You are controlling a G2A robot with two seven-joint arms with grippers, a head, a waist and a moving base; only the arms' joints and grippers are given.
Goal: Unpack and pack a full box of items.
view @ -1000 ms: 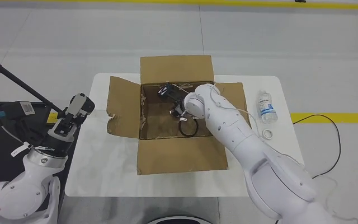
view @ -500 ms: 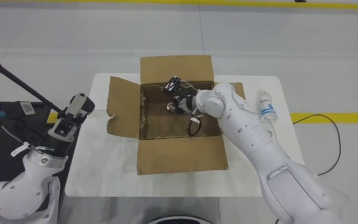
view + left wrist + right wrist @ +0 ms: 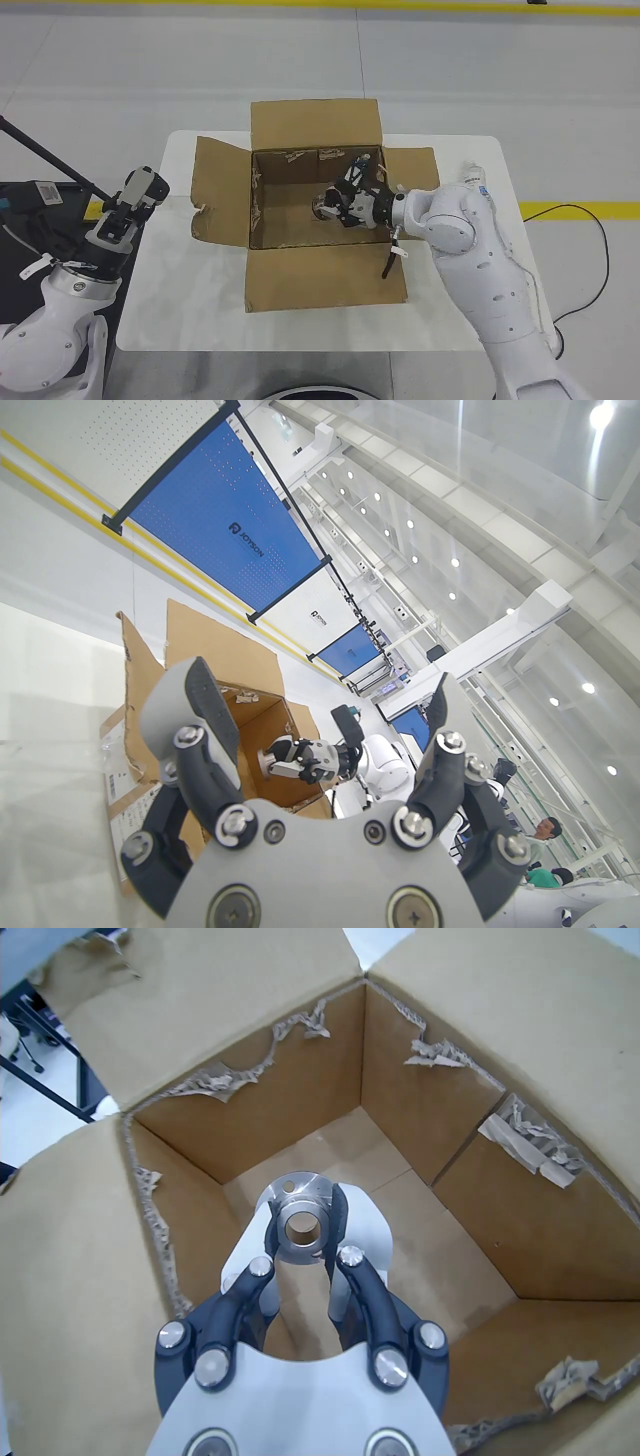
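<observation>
**Over the open carton: a steel flange held in the right gripper**

On the white table [image 3: 300,325] stands the cardboard box [image 3: 325,280], the biggest thing on it. All four flaps are folded outward, and torn paper is ragged along the inner rim. From the right side of the table the right arm lies across the box's right flap, and the right gripper [image 3: 302,1213] sits inside the box mouth, pointing towards the left wall. How high it is above the box floor I can't tell.

Off the table's left edge, well apart from the box, the left gripper [image 3: 320,685] points up and across towards the box. Its fingers are spread wide with nothing between them.

A plastic bottle [image 3: 477,180] lies on the table to the right of the box, partly hidden behind the right arm.

Smallest is the metal flange [image 3: 301,1228], a round disc with a bored hub. The right gripper's fingers are pinched tight on either side of that hub, with the disc face turned away from the wrist.
</observation>
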